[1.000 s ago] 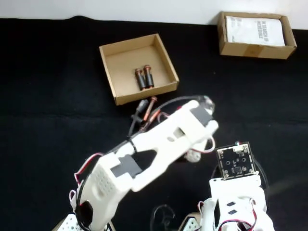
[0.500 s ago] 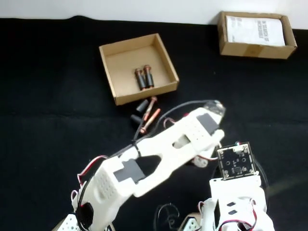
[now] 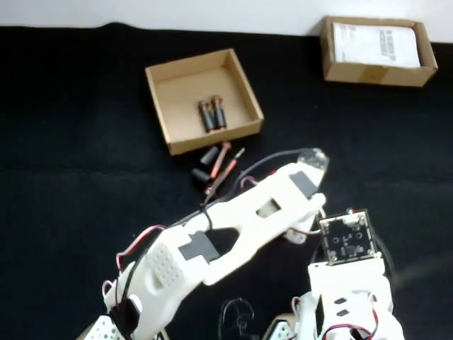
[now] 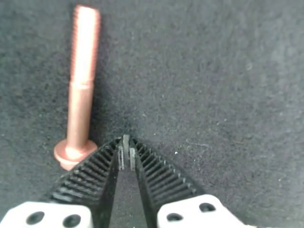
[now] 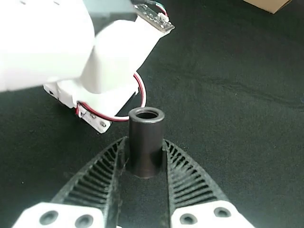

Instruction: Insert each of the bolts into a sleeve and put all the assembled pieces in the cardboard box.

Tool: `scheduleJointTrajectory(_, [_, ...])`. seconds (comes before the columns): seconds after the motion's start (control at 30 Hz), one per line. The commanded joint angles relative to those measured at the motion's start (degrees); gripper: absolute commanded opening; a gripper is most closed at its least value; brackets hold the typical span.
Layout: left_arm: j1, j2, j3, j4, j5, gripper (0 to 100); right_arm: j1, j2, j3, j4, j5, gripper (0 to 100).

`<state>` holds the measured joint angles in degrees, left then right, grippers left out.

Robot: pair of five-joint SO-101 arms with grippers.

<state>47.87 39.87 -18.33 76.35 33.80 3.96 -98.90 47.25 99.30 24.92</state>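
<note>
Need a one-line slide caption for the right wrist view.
Right claw clamped on a black sleeve, open bore showing, the left arm's white body close behind over the black table.

Two assembled pieces [image 3: 212, 115] inside cardboard box [image 3: 175, 95]

High view: fixed camera above, looking down over the surface [image 3: 71, 212] and both arms. Wrist views: close behind the left tool [image 4: 126, 142] and right tool [image 5: 145, 141], facing the surface ahead of each. The left arm [image 5: 57, 42], beyond the right tool, is shared with the high view.
</note>
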Motion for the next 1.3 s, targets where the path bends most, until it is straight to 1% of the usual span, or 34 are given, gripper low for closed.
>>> scheduleJointTrajectory(0.0, [-2.5,0.5,-1.7,-2.6,-0.2,1,0.7,0.0,0.0,-0.9,0.4,0.6])
scheduleJointTrajectory(0.1, [-5.8,0.9,-4.5,-2.4,-0.9,1,0.7,0.0,0.0,-0.9,0.4,0.6])
scheduleJointTrajectory(0.23, [-10.5,0.9,-5.6,-2.4,-5.4,1,0.7,0.0,0.0,-0.9,0.4,0.6])
scheduleJointTrajectory(0.4, [-16.4,1.4,-5.1,-2.7,-5.7,1,0.7,0.1,0.0,-0.9,0.4,0.6])
scheduleJointTrajectory(0.53, [-19.8,4.2,-7.2,-2.6,-5.7,1,0.6,0.1,0.0,-1.0,0.4,0.6])
scheduleJointTrajectory(0.63, [-20.6,4.9,-9.3,-2.2,-5.6,1,0.6,0.1,0.0,-1.3,0.4,0.6])
scheduleJointTrajectory(0.83, [-18.7,1.2,-17.5,5.8,-5.0,1,0.6,0.1,0.9,-1.9,0.4,0.6])
scheduleJointTrajectory(0.9, [-18.3,0.1,-20.4,8.2,-2.1,1,0.6,0.1,0.9,-1.9,0.4,0.6])
scheduleJointTrajectory(0.97, [-18.6,-0.2,-22.5,9.5,2.5,1,0.6,0.1,0.9,-1.9,0.4,0.6])
scheduleJointTrajectory(1.03, [-19.7,-0.2,-23.5,9.8,10.0,1,0.6,0.1,0.9,-1.9,0.4,0.6])
scheduleJointTrajectory(1.13, [-22.4,0.0,-23.3,10.0,24.9,1,0.6,0.1,0.9,-1.9,0.4,0.6])
scheduleJointTrajectory(1.2, [-21.8,0.0,-22.5,9.8,33.0,1,0.6,0.1,0.9,-1.9,0.4,0.6])
scheduleJointTrajectory(1.27, [-21.6,0.0,-21.6,9.9,39.5,1,0.6,0.1,0.9,-1.8,0.4,0.6])
